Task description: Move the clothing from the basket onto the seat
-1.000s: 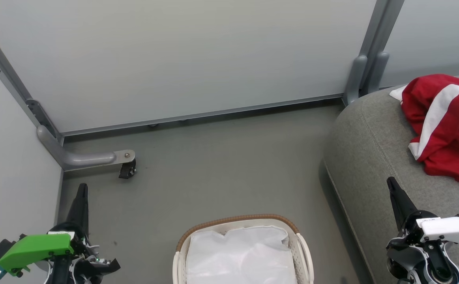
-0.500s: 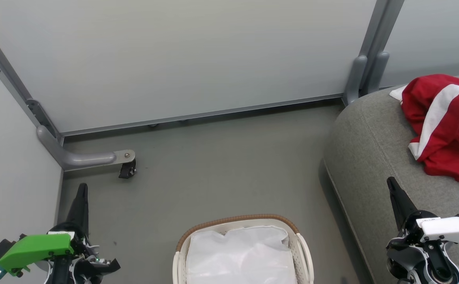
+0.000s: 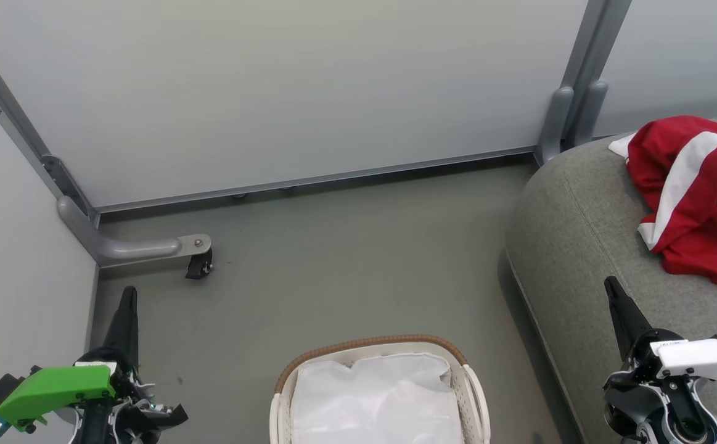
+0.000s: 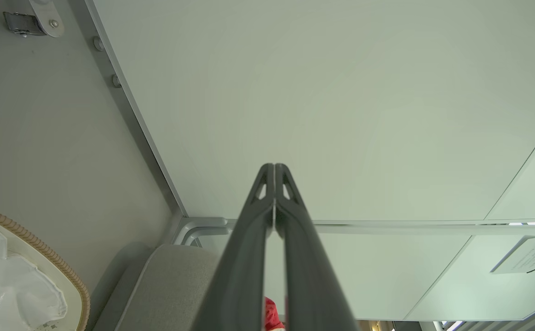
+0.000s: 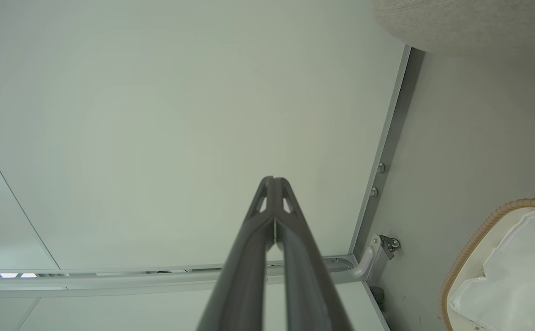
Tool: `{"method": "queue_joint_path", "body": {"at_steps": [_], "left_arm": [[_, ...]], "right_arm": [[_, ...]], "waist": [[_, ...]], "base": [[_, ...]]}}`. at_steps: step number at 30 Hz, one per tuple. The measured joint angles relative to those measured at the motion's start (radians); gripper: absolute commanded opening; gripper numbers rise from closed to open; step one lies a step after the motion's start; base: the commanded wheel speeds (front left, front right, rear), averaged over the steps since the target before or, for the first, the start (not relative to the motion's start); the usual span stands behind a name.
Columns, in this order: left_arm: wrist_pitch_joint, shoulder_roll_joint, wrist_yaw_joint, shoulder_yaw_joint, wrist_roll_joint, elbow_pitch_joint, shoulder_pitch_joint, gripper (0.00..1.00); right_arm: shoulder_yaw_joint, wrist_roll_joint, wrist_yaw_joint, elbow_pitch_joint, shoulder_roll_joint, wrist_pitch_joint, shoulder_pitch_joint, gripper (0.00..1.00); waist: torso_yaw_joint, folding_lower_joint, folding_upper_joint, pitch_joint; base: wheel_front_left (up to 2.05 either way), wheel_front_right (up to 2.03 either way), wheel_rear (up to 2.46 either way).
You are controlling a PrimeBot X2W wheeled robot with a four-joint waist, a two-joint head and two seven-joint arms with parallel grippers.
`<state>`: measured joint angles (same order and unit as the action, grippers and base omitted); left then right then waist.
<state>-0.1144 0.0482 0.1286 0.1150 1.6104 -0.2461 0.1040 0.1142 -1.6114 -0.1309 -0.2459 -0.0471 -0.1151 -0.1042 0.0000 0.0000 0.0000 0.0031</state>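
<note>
Red clothing [image 3: 694, 197] lies heaped on the grey seat [image 3: 580, 246]; the basket [image 3: 370, 344] shows its white liner [image 3: 376, 401]. Nothing has shifted in the last second: left gripper [image 3: 129, 293] and right gripper [image 3: 610, 283] hang idle, jaws pressed together, empty. The task looks finished.

Red clothing [image 3: 697, 203] with a broad white stripe lies crumpled at the right edge of the head view, on top of the rounded grey seat [image 3: 574, 246]. The white, brown-rimmed basket [image 3: 370, 343], lined in white fabric, stands upright at bottom centre.
</note>
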Motion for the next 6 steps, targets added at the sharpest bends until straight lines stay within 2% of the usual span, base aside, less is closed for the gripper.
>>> {"method": "queue_joint_path", "body": {"at_steps": [6], "left_arm": [[0.0, 0.0, 0.0, 0.0, 0.0, 0.0, 0.0, 0.0]], "right_arm": [[0.0, 0.0, 0.0, 0.0, 0.0, 0.0, 0.0, 0.0]], "waist": [[0.0, 0.0, 0.0, 0.0]], "base": [[0.0, 0.0, 0.0]]}}
